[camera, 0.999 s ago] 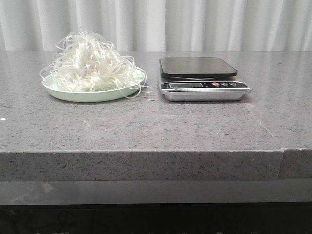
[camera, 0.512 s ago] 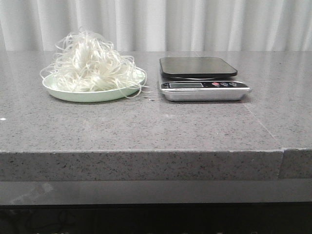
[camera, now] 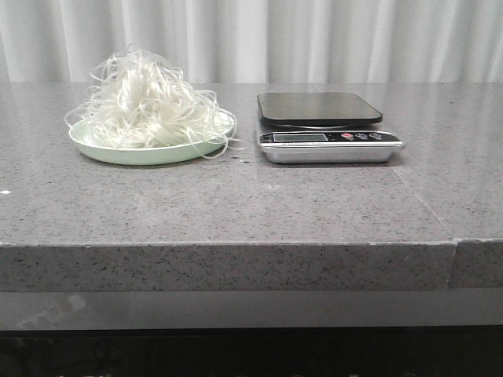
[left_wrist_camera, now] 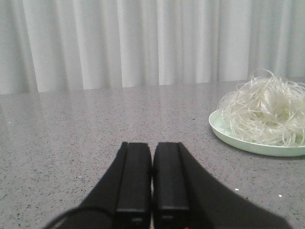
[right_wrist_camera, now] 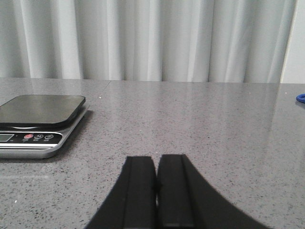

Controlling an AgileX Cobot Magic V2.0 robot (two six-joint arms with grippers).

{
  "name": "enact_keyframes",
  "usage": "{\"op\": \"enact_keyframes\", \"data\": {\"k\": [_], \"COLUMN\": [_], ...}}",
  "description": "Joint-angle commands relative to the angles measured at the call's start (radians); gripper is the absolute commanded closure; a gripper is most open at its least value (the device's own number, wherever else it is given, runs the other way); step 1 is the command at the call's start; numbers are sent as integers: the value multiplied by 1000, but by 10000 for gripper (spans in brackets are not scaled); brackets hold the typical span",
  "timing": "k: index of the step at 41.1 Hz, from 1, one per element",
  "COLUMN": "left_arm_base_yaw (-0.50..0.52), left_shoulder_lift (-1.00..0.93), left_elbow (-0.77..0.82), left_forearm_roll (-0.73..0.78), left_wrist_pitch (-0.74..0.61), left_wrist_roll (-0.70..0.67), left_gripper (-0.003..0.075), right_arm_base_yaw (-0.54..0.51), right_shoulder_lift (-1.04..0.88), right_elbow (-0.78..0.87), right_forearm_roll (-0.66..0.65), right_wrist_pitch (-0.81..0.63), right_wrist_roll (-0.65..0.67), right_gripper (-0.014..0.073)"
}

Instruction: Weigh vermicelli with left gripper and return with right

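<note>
Nothing has shifted in the front view across the second: one heap of vermicelli (camera: 149,100) sits on one plate (camera: 102,148), beside one bare scale (camera: 326,126) (a scene fitting either end of the weighing). Left wrist view: left gripper (left_wrist_camera: 151,179) low over the counter near the plate, jaws pressed together, empty. Right wrist view: right gripper (right_wrist_camera: 156,186) likewise closed on nothing, well apart from the scale.

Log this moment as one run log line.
left gripper shut, empty | right gripper shut, empty | vermicelli on plate | scale bare
</note>
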Motion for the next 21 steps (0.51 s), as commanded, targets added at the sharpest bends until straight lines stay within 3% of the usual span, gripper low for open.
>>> {"op": "enact_keyframes", "data": {"k": [1, 21], "left_arm_base_yaw": [2, 2], "left_shoulder_lift": [-19, -19], "left_elbow": [6, 6], "left_forearm_roll": [-13, -13], "left_wrist_pitch": [-81, -81], "left_wrist_roll": [-3, -3], "left_gripper": [575, 575], "right_arm_base_yaw": [14, 54], "right_shoulder_lift": [-16, -15], "right_elbow": [-8, -8], "right_forearm_roll": [0, 0], "right_wrist_pitch": [-90, -90], "right_wrist_roll": [-1, -1], "right_gripper": [432, 432]}}
